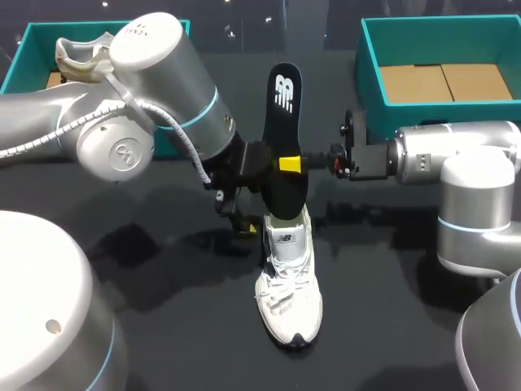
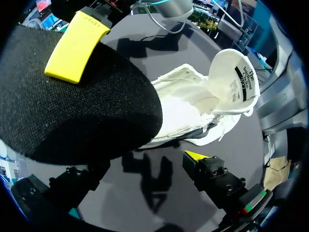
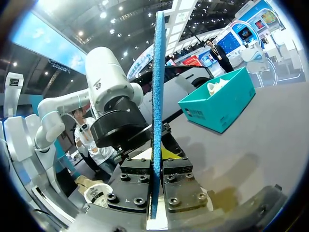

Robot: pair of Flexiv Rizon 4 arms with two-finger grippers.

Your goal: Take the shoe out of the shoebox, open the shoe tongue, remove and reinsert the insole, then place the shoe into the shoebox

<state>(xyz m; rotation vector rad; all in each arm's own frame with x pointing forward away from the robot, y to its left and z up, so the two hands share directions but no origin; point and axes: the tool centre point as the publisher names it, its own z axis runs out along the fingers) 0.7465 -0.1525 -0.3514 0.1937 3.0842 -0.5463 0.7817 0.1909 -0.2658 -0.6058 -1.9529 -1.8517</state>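
Shoe: a white shoe [image 1: 291, 285] stands on the dark table [image 1: 163, 309], out of its box, toe towards the near edge.
Tongue: the tongue [image 2: 234, 82] is folded up and forward, leaving the mouth open.
Insole: the black insole [image 1: 285, 114] is held upright over the heel end. Its lower end meets the shoe's mouth; I cannot tell whether it is inside.
Right gripper: the right gripper [image 1: 289, 164] comes in from the side and is clamped on the insole about halfway along, one finger on each face.
Left gripper: the left gripper [image 1: 242, 213] sits low, just beside the heel. Its fingers are spread wide with nothing between them.
Boxes: the empty teal shoebox [image 1: 370, 49] is at the far right, with only cardboard in the bottom. A second box [image 1: 24, 49] at the far left holds another shoe [image 1: 81, 53].
Stage, as judged: the insole is either just out or about to go back in. Boxing the shoe is not yet done.
Handling, insole: likely light, thin and flexible with a grippy cloth face. A mid-length pinch keeps both ends straight. I would feed it in toe-end first at a slant.
Handling, shoe: likely light, with a soft upper, so it may slide or tip under a push. Best steadied at the firmer heel collar, not by the laces.
Risk: the insole may buckle at the mouth.
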